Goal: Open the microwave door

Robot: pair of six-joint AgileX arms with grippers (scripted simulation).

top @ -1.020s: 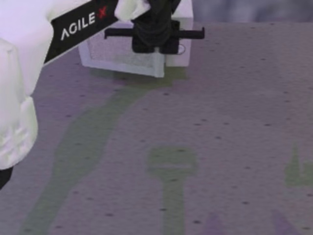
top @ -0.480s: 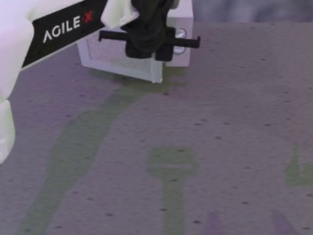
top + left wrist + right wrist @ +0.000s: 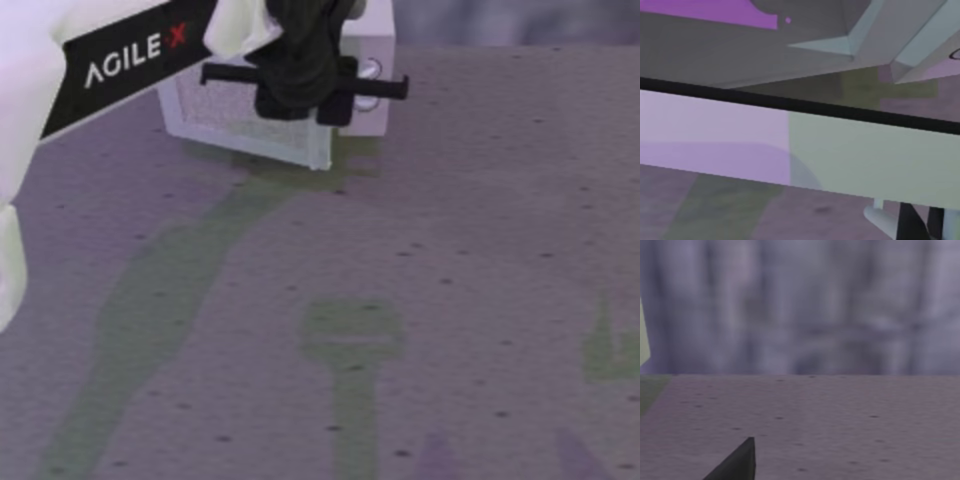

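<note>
On the speckled grey-purple table [image 3: 450, 300], the small white boxy microwave [image 3: 375, 60] sits at twelve o'clock. Its flat white mesh-windowed microwave door [image 3: 250, 135] has swung slightly further ajar than a second ago, so opening looks underway. Over it hovers the left claw [image 3: 305, 85], grip unclear; its arm reads "AGILE X".

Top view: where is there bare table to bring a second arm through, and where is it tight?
The table is bare in front of the microwave and across the whole right side. It is crowded along the left edge and at the back centre, where the left claw sits over the partly open microwave door.
</note>
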